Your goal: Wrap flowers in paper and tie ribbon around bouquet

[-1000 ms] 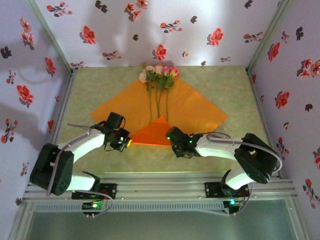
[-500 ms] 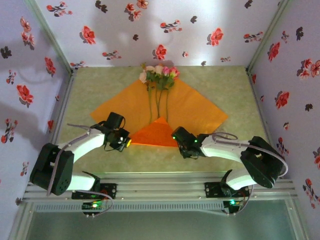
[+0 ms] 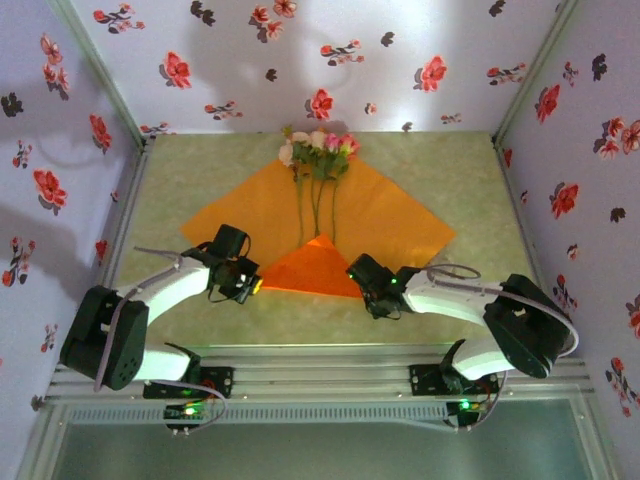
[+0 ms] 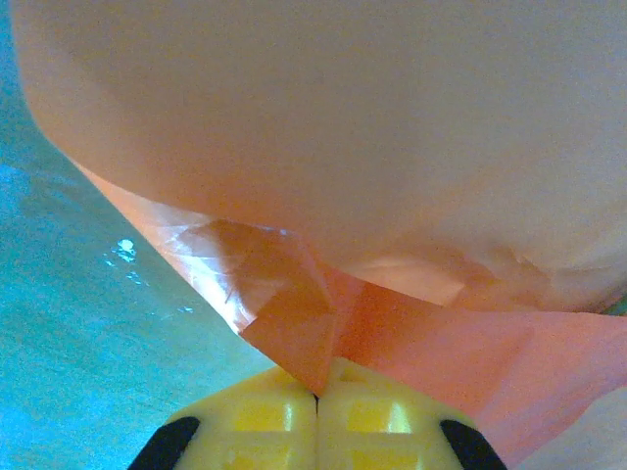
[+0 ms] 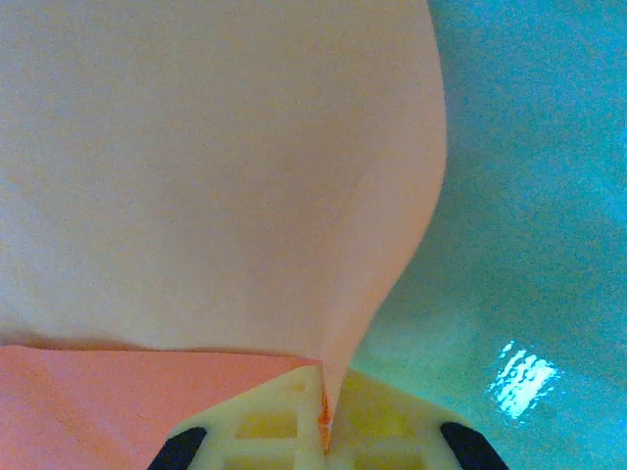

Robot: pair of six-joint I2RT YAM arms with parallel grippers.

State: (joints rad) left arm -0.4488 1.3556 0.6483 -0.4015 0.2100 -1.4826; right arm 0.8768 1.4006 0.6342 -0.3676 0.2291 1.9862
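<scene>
1. Top external view: my left gripper (image 3: 250,284) is clenched on the paper (image 3: 390,215) at the left end of its folded-over near flap (image 3: 315,268). At the left wrist, my yellow fingertips (image 4: 260,416) press together on a crumpled orange corner.
2. My right gripper (image 3: 355,270) is clamped on the flap's right end, a thin paper edge caught between the pads (image 5: 265,426).
3. The flowers (image 3: 318,165) lie up the paper's middle, blooms at the tabletop's (image 3: 470,170) far edge.
4. Bare tabletop runs along the left, right and near edges.

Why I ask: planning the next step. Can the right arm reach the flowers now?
Probably not yet: the right fingers are shut on the folded paper; the flowers lie beyond the fold.
</scene>
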